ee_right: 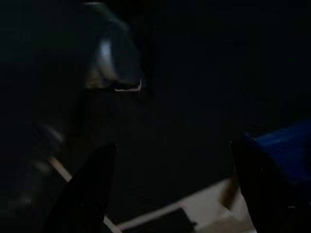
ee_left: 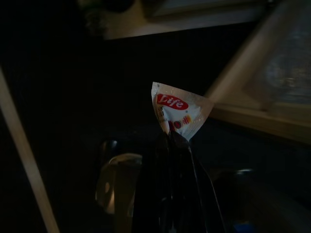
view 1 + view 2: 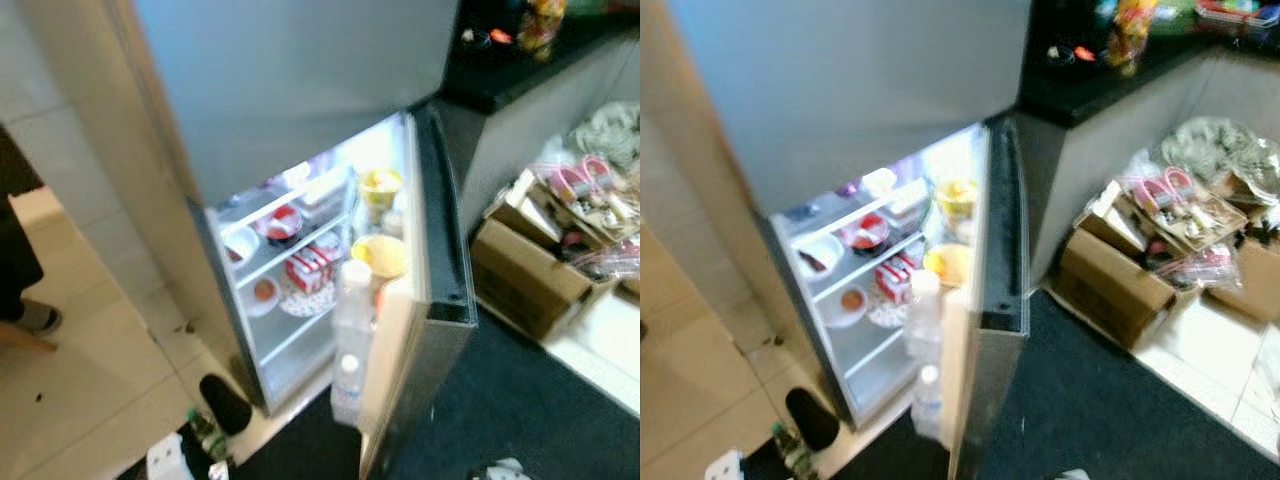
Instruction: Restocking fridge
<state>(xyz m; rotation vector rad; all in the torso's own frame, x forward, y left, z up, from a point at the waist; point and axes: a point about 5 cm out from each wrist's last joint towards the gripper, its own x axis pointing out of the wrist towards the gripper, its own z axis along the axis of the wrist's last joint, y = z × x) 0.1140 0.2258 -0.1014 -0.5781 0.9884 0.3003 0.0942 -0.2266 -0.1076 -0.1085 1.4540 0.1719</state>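
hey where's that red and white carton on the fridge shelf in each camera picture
Left eye: red and white carton on the lit middle shelf, left of the door bottles.
Right eye: same carton, left of centre.
Wrist views: too dark to make it out.
Shared landmark: the yellow-lidded tub in the door.

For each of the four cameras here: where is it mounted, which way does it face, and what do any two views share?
Left eye view: on the head, looking down at the open fridge and the water bottle in its door.
Right eye view: beside it, same fridge, plus the cardboard box on the robot's right.
Left wrist view: on the left arm, looking along the left claw, shut on a small packet.
Right wrist view: very dark; the right claw is open.
The two eye views share the fridge, the bottle and the box.
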